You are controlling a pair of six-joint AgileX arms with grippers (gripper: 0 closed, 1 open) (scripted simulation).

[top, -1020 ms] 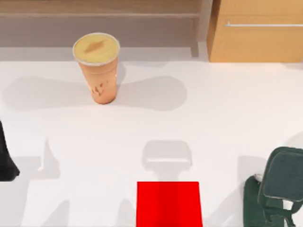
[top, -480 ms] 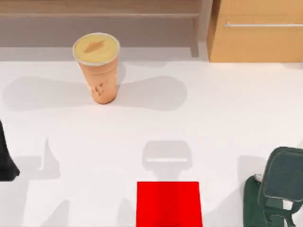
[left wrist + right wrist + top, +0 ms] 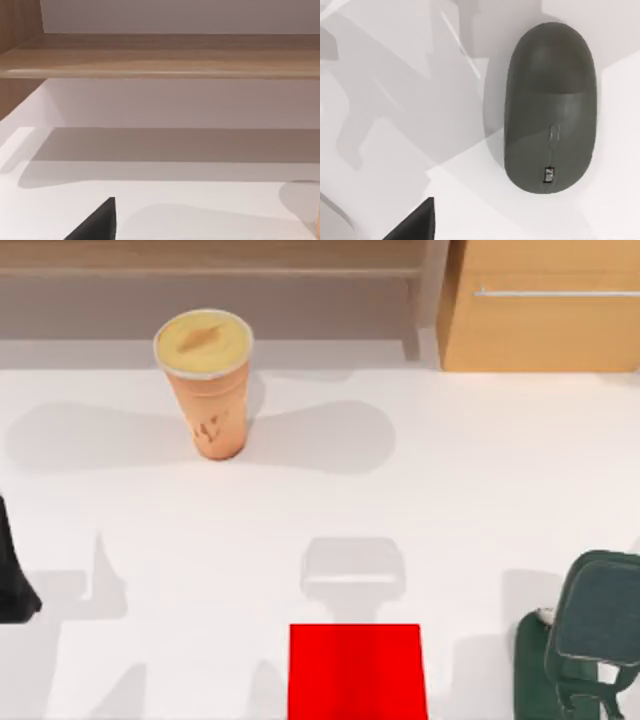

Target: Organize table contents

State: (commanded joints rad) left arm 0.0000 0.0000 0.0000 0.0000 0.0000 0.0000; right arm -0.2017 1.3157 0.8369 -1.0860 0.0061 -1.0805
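Starting at the top view's left edge: the left arm [image 3: 12,575] shows as a dark shape partly cut off by the frame, low over the table [image 3: 470,490]. Its fingers cannot be made out, so gripper state cannot be told. The left wrist view looks across the white tabletop toward a light wooden shelf [image 3: 160,55], with one dark fingertip [image 3: 97,222] at the lower edge.

Left of centre, toward the back: the cup [image 3: 207,380] stands upright on the table, orange-tan body, yellow top, apart from everything else.

Centre, at the near edge: a flat red pad [image 3: 357,672] lies on the tabletop, cut by the frame.

Back right: a wooden cabinet [image 3: 540,310] with a metal handle [image 3: 555,292].

Near right corner: a stand-like object [image 3: 585,645], dark green, rests on the table. The right wrist view looks straight down on the mouse [image 3: 549,107], dark grey, oval, lying flat on the white surface, with nothing touching it. A single dark fingertip [image 3: 415,222] sits at that view's edge, well apart from the mouse; how far the right gripper is spread cannot be told.
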